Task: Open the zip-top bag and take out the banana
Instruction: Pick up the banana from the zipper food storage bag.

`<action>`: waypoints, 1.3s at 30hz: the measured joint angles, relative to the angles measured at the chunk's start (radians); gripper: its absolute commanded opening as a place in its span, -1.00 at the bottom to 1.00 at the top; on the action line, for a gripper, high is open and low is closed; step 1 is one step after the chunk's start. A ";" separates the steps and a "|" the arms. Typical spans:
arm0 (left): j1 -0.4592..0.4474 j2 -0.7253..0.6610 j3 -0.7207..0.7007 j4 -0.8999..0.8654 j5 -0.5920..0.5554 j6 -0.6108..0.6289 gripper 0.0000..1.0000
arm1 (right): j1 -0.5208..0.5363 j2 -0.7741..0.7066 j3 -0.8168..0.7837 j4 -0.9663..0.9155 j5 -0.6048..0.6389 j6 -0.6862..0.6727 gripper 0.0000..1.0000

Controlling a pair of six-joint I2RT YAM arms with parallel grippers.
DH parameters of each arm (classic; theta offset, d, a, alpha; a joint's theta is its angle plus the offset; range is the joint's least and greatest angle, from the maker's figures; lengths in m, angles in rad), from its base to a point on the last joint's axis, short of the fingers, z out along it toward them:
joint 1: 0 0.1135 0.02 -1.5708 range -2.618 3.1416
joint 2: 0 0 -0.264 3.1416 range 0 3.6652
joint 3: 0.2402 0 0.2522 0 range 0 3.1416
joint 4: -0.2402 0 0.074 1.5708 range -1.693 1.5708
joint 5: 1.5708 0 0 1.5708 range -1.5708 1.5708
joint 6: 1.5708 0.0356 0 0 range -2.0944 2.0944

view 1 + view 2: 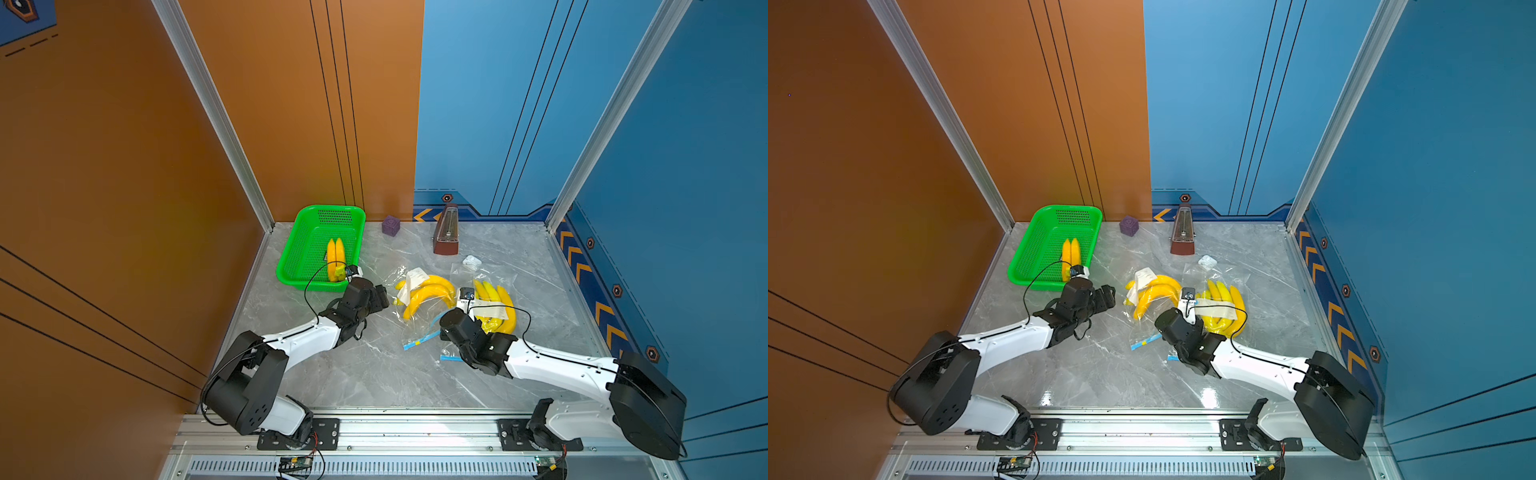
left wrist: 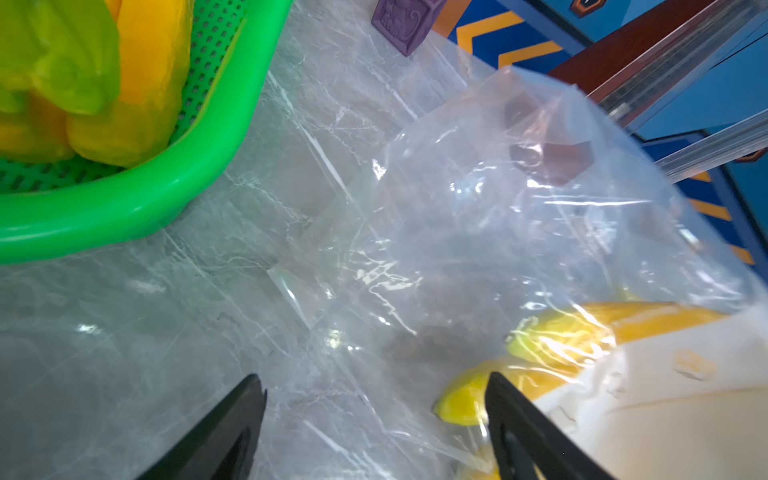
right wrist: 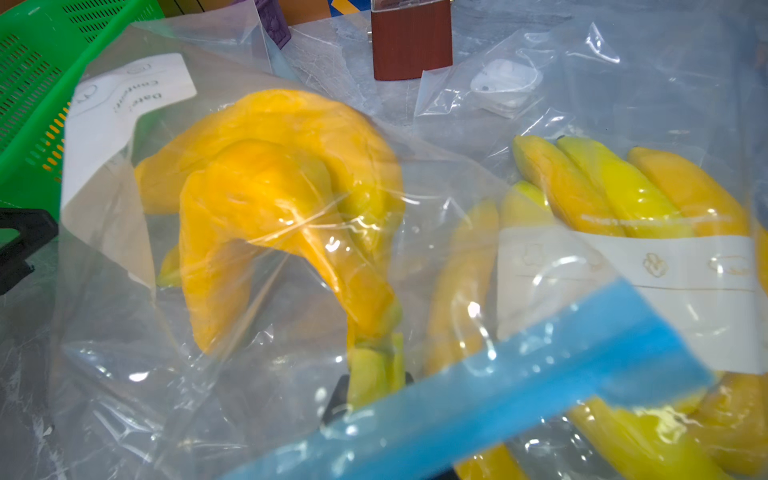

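Note:
A clear zip-top bag (image 1: pixel 415 320) lies mid-table with a yellow banana bunch (image 1: pixel 428 291) inside; its blue zip strip (image 1: pixel 419 341) lies towards the front. In the right wrist view the banana (image 3: pixel 270 199) arches up from a green stem. My right gripper (image 3: pixel 374 395) is shut on that stem inside the bag's mouth, with the blue strip (image 3: pixel 498 395) crossing over it. In both top views its fingers are hidden under the wrist. My left gripper (image 1: pixel 384 296) stands open just left of the bag. Its fingers (image 2: pixel 245 419) are wide apart over plastic (image 2: pixel 457 208), near a banana tip (image 2: pixel 461 403).
A second clear bag of bananas (image 1: pixel 494 305) lies right of the first, beside my right wrist. A green basket (image 1: pixel 291 249) holding bananas (image 1: pixel 336 257) stands at the back left. A purple cube (image 1: pixel 390 225), a brown metronome (image 1: pixel 446 230) and a small white bagged item (image 1: pixel 471 261) stand behind.

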 measured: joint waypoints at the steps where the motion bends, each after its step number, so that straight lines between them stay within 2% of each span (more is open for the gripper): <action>1: 0.003 0.025 0.006 -0.001 0.001 -0.002 0.89 | 0.000 -0.014 -0.010 0.000 -0.003 -0.005 -0.74; 6: 0.003 0.131 0.060 -0.012 0.013 -0.002 0.91 | -0.008 -0.063 -0.050 0.000 -0.048 -0.013 -0.75; 10: 0.003 0.193 0.122 -0.014 0.027 0.001 0.75 | -0.009 -0.066 -0.074 0.001 -0.082 -0.019 -0.77; 14: 0.003 0.246 0.162 -0.019 0.030 0.004 0.43 | -0.009 -0.066 -0.093 0.004 -0.102 -0.020 -0.77; 19: -0.005 0.323 0.221 -0.070 0.018 0.011 0.21 | -0.012 -0.064 -0.095 0.009 -0.112 -0.019 -0.81; 22: -0.016 0.340 0.251 -0.106 -0.002 0.011 -0.12 | -0.012 -0.061 -0.096 0.015 -0.124 -0.019 -0.83; 30: -0.023 0.361 0.302 -0.205 -0.096 0.029 -0.82 | 0.017 -0.064 -0.093 -0.033 -0.109 0.016 -0.84; 35: -0.023 0.400 0.380 -0.267 -0.178 0.047 -0.97 | 0.057 -0.108 -0.073 -0.166 -0.066 0.078 -0.85; 39: -0.023 0.431 0.434 -0.290 -0.224 0.062 -0.98 | 0.076 -0.200 -0.073 -0.257 -0.047 0.114 -0.84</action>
